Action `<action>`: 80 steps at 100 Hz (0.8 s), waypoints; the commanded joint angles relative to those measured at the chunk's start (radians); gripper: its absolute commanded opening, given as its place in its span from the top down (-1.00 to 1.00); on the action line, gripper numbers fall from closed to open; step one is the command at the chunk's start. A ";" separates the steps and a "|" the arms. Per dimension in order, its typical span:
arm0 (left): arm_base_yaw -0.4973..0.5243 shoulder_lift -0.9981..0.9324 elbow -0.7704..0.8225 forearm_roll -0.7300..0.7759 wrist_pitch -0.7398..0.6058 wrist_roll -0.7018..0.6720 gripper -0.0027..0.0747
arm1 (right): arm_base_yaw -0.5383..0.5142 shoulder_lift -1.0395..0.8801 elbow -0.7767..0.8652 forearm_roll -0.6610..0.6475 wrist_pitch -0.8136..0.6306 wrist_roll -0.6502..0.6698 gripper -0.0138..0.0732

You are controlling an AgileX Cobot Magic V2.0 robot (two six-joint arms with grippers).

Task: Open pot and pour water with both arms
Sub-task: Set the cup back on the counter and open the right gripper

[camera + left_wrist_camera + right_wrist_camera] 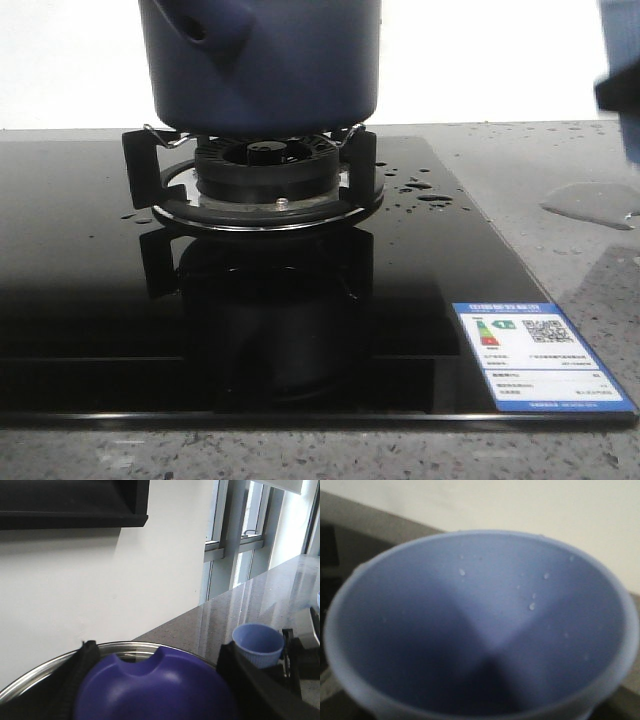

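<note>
The dark navy pot (265, 65) stands on the gas burner (265, 175), with its handle socket (200, 25) pointing front-left. Its top is cut off in the front view. In the left wrist view my left gripper (155, 680) has its black fingers (75, 685) on either side of the lid's blue knob (155, 685), pressed against it. The lid's steel rim (45, 672) shows behind the knob. My right gripper (297, 652) holds the pale blue ribbed cup (257, 642) beside the pot. The cup's inside (480, 625) fills the right wrist view and hides the fingers. It holds a few droplets.
The burner sits on a black glass hob (90, 300) with an energy label (535, 355) at its front right. Drops (425, 190) and a puddle (590, 205) lie on the grey counter to the right. A white wall (100, 580) and a window (240, 530) stand behind.
</note>
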 commanded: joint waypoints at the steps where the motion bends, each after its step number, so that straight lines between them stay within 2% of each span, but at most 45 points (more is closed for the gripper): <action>1: -0.007 -0.017 -0.039 -0.129 0.036 0.002 0.30 | -0.009 0.019 0.014 0.017 -0.156 0.001 0.10; 24: -0.007 -0.017 -0.039 -0.129 0.052 0.002 0.30 | -0.009 0.080 0.025 0.065 -0.219 0.037 0.04; 31: -0.007 -0.017 -0.039 -0.129 0.062 0.002 0.30 | -0.009 0.082 0.025 0.101 -0.233 0.060 -0.16; 42: -0.007 -0.017 -0.039 -0.129 0.063 0.002 0.30 | -0.009 0.082 0.025 0.136 -0.235 0.060 -0.67; 48: -0.007 -0.017 -0.039 -0.129 0.063 0.002 0.30 | -0.009 0.079 0.025 0.138 -0.227 0.060 -0.85; 80: -0.019 0.008 -0.044 -0.129 0.058 0.002 0.30 | -0.005 -0.079 0.025 0.138 -0.169 0.079 -0.82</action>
